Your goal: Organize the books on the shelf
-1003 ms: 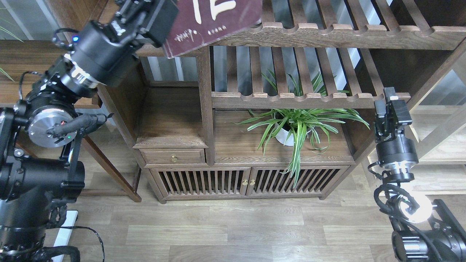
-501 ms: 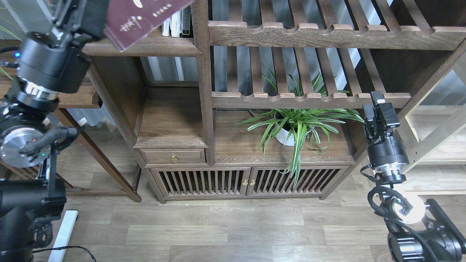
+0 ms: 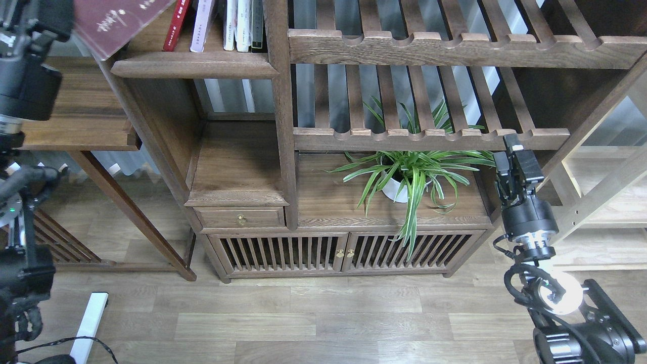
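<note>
Maroon and tilted, the big book (image 3: 113, 25) hangs at the top left corner, gripped by the left gripper (image 3: 48, 20) — its jaws closed on the cover's edge, just left of the shelf (image 3: 194, 64). On that board stand a red book (image 3: 177, 25) and a pale book (image 3: 201, 25), upright beside slim books (image 3: 244, 25). The right gripper (image 3: 515, 162) is near the potted plant (image 3: 412, 174) — whether its jaws are apart, I cannot tell.

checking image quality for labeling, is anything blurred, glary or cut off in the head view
Head view: mostly sharp and evenly lit; the maroon book is cropped by the top edge, as is the left gripper; bright glare on the right arm's joint; right gripper small and dark against the shelf unit; white characters on the book slightly soft.
</note>
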You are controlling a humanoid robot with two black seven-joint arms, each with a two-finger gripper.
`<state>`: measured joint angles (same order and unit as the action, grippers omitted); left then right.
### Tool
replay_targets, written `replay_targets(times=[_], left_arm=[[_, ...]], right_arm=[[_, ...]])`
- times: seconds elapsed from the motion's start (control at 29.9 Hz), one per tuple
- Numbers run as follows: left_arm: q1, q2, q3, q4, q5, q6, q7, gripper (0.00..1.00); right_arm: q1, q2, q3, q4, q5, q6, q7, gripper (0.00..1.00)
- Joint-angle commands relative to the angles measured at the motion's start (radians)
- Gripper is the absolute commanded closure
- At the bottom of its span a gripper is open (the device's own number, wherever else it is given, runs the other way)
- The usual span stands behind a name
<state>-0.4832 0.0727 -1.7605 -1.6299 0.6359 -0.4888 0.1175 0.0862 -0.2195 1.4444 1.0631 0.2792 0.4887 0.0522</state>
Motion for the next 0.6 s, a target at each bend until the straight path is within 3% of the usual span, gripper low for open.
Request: replay_targets(times=[0.0,0.23,0.57], left_arm=[[0.0,0.031,-0.013,0.033,0.002,0.0,-0.001,1.0],[0.0,0.081,-0.017,0.108,0.004,0.0,-0.025,1.0],[-0.057,0.114,0.041,0.157,0.044,0.0,-0.025,1.0]], right_arm=[[0.003,0.002,-0.004,-0.003,0.0,0.0,0.0,0.3],[0.001,0.003,-0.016,-0.003,0.0,0.0,0.0,0.3],[-0.003,0.006,-0.018,-0.003,0.002,0.0,0.0,0.3]])
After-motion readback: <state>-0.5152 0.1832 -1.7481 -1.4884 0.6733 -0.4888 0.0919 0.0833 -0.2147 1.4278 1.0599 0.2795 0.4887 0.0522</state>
